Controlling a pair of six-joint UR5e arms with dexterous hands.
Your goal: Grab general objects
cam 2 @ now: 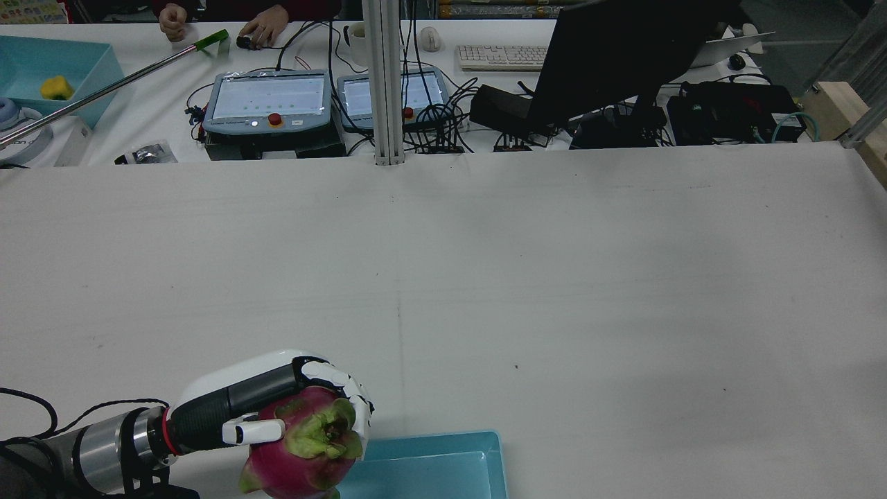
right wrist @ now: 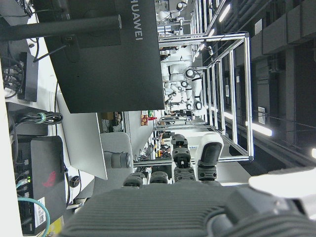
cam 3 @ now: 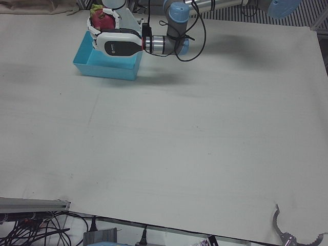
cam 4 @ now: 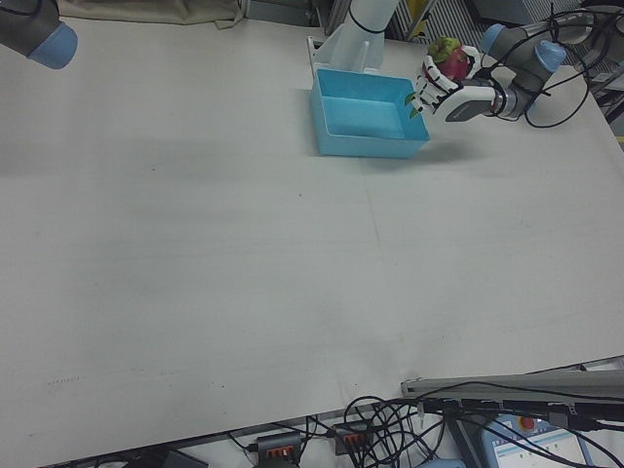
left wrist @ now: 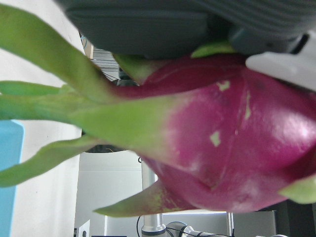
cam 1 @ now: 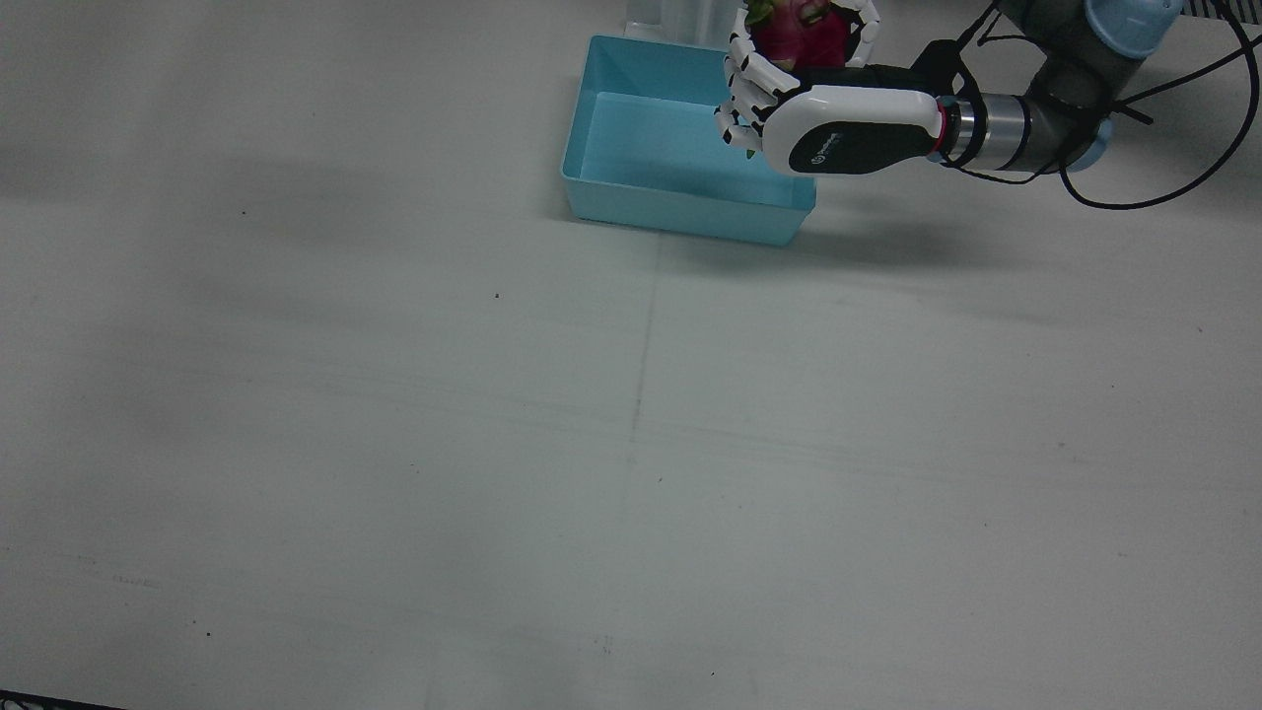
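A magenta dragon fruit (cam 1: pixel 799 35) with green scales is held in my left hand (cam 1: pixel 828 123), whose fingers wrap around it. The hand holds the fruit above the corner of a light blue bin (cam 1: pixel 680 212) at the robot's side of the table. The rear view shows the fruit (cam 2: pixel 305 450) in the hand (cam 2: pixel 256 398) beside the bin (cam 2: pixel 443 471). The fruit fills the left hand view (left wrist: pixel 222 138). My right hand (right wrist: pixel 197 207) shows only in its own view, raised off the table, fingers apart and holding nothing.
The inside of the bin that shows holds nothing. The white table (cam 1: pixel 631 444) stretches wide before it. The right arm's elbow (cam 4: pixel 39 34) sits at the far corner. Monitors, pendants and cables (cam 2: pixel 388 104) lie beyond the table's far edge.
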